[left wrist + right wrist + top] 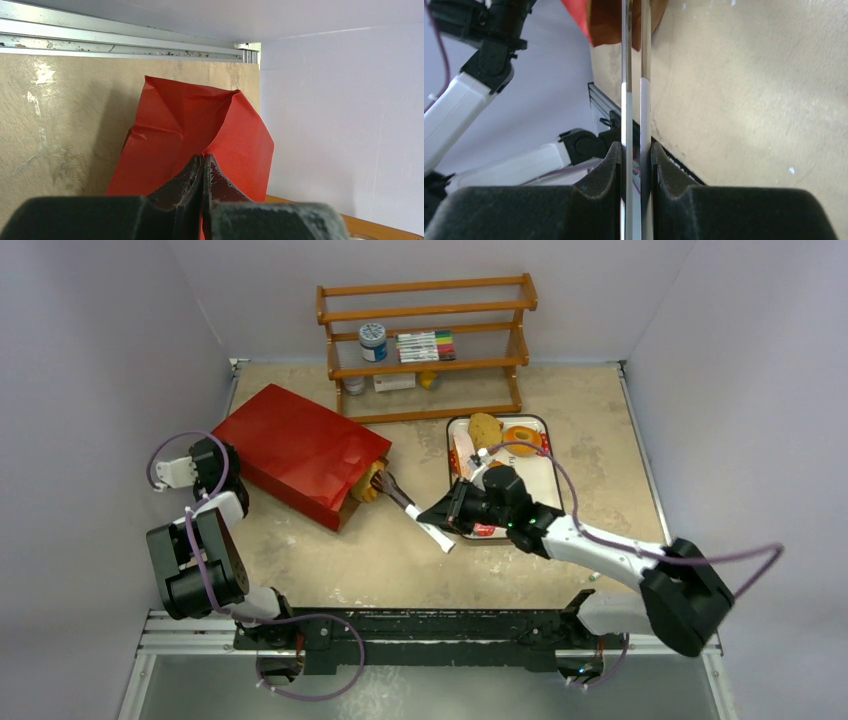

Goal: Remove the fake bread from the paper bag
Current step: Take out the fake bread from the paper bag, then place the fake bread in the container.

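— Where is the large glossy red paper bag (295, 445)?
— It lies on its side on the beige table (600, 410), toward the left. Its brown open mouth is turned to the flat rectangular tray (540, 485) with the dark rim.
— And the fake bread?
— One golden-brown piece of fake bread (368, 481) sits just in the mouth of the bag.
— What is the right gripper (636, 150) holding?
— Its fingers are clamped around long metal tongs (422, 523) with white handles, and the two arms are pressed close together. The tips reach the bread, but I cannot tell if they really pinch it.
— And the left gripper (204, 167)?
— It is at the closed end of the bag, with its fingers pressed together on a fold of the red paper.
— Anything behind?
— A wooden rack (425, 310) stands at the back wall.
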